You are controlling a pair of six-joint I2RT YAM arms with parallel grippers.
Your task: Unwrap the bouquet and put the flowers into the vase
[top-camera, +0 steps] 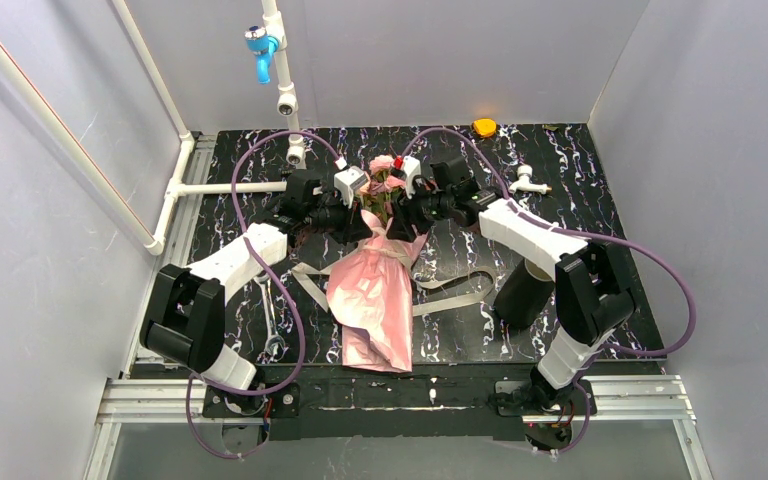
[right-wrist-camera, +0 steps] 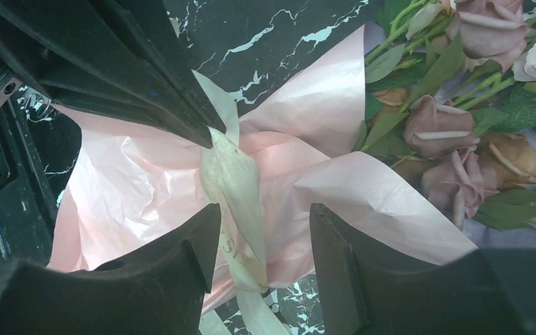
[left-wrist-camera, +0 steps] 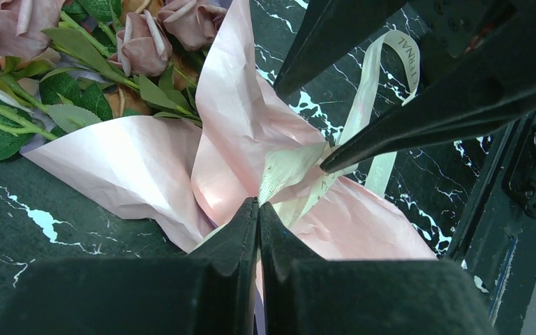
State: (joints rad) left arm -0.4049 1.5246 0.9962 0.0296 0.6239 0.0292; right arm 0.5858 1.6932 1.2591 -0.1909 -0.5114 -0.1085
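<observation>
Only overhead, the vase [top-camera: 523, 295] near the bouquet [top-camera: 375, 300]

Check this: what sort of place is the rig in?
Most likely an enclosed lab robot cell: plain grey panel walls on three sides, an aluminium extrusion frame along the near edge, and white pipework with a blue valve.

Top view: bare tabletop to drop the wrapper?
Bare: far right corner to the right of the white pipe fitting; near edge between the bouquet and the vase. Crowded: centre, left gripper and right gripper at the ribbon; wrench on the left.
</observation>
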